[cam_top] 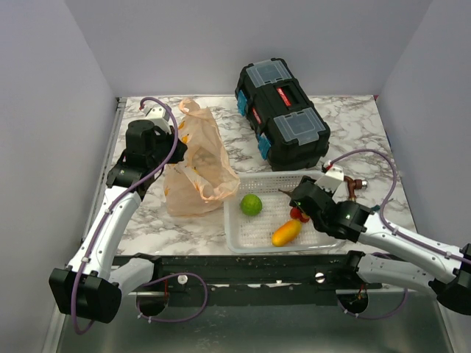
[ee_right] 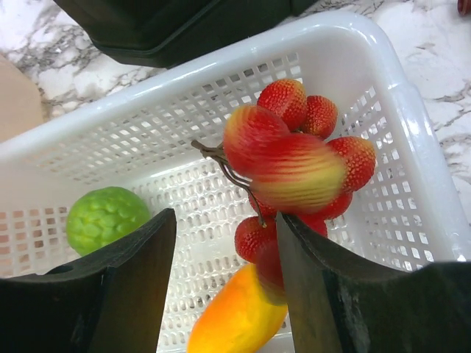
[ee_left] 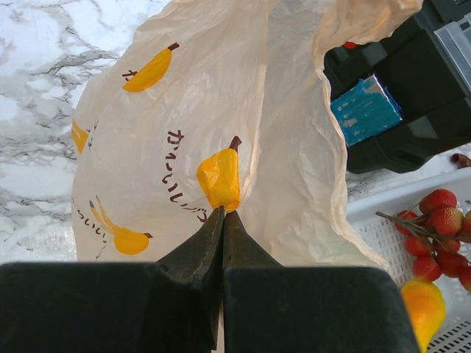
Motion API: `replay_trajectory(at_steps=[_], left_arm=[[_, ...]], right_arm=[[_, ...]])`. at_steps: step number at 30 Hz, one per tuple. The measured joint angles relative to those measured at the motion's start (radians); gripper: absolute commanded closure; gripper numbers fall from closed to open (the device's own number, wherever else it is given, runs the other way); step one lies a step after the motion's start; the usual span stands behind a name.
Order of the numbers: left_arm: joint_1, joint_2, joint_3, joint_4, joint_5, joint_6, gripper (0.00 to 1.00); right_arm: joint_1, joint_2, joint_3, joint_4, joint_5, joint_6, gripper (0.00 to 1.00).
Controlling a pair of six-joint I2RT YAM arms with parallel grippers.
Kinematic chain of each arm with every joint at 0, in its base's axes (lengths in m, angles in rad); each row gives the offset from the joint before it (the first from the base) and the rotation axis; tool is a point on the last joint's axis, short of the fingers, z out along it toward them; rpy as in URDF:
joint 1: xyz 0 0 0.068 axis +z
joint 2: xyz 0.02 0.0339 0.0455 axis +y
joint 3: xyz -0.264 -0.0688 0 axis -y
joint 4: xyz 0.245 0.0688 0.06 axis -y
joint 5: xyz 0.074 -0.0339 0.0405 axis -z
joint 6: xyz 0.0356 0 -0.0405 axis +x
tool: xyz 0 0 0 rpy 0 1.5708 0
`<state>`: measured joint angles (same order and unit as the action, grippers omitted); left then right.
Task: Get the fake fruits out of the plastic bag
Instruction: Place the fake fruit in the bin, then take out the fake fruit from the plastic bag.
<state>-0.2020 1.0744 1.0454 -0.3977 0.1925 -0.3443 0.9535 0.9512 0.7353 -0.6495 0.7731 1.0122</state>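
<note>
The peach-tan plastic bag (cam_top: 195, 165) with banana prints stands on the marble at the left. My left gripper (ee_left: 223, 212) is shut, pinching a fold of the plastic bag (ee_left: 221, 88) at its fingertips. My right gripper (ee_right: 227, 215) hangs open over the white basket (ee_right: 419, 147). A red fruit with a yellowish patch (ee_right: 287, 165) shows blurred just beyond its fingertips, free of the jaws. Behind it lies the bunch of red berries (ee_right: 316, 118) on a brown stem, in the basket's right end. What is inside the bag is hidden.
The white mesh basket (cam_top: 243, 239) also holds a green ball (cam_top: 251, 204) and an orange oblong fruit (cam_top: 286, 232). A black toolbox (cam_top: 283, 110) with clear lids stands behind the basket. Grey walls close in the table on three sides.
</note>
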Motion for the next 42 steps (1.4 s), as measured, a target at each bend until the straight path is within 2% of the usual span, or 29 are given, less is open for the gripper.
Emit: replay_trajectory(at_steps=[11, 18, 24, 30, 33, 37, 42], left_arm=[[0.000, 0.000, 0.000, 0.000, 0.000, 0.000, 1.00], [0.000, 0.000, 0.000, 0.000, 0.000, 0.000, 1.00], [0.000, 0.000, 0.000, 0.000, 0.006, 0.000, 1.00], [0.000, 0.000, 0.000, 0.000, 0.017, 0.000, 1.00], [0.000, 0.000, 0.000, 0.000, 0.027, 0.000, 1.00], [0.000, 0.000, 0.000, 0.000, 0.034, 0.000, 1.00], [0.000, 0.000, 0.000, 0.000, 0.045, -0.002, 1.00]], right_arm=[[0.000, -0.046, 0.004, 0.012, -0.005, -0.055, 0.39], [0.000, 0.000, 0.043, 0.121, -0.064, -0.171, 0.39], [-0.004, 0.214, 0.238, 0.255, -0.197, -0.321, 0.39], [-0.005, 0.439, 0.441, 0.398, -0.415, -0.431, 0.41], [-0.006, 0.544, 0.526, 0.447, -0.518, -0.458, 0.45], [-0.006, 0.708, 0.672, 0.469, -0.631, -0.483, 0.51], [-0.006, 0.897, 0.867, 0.415, -0.650, -0.518, 0.52]])
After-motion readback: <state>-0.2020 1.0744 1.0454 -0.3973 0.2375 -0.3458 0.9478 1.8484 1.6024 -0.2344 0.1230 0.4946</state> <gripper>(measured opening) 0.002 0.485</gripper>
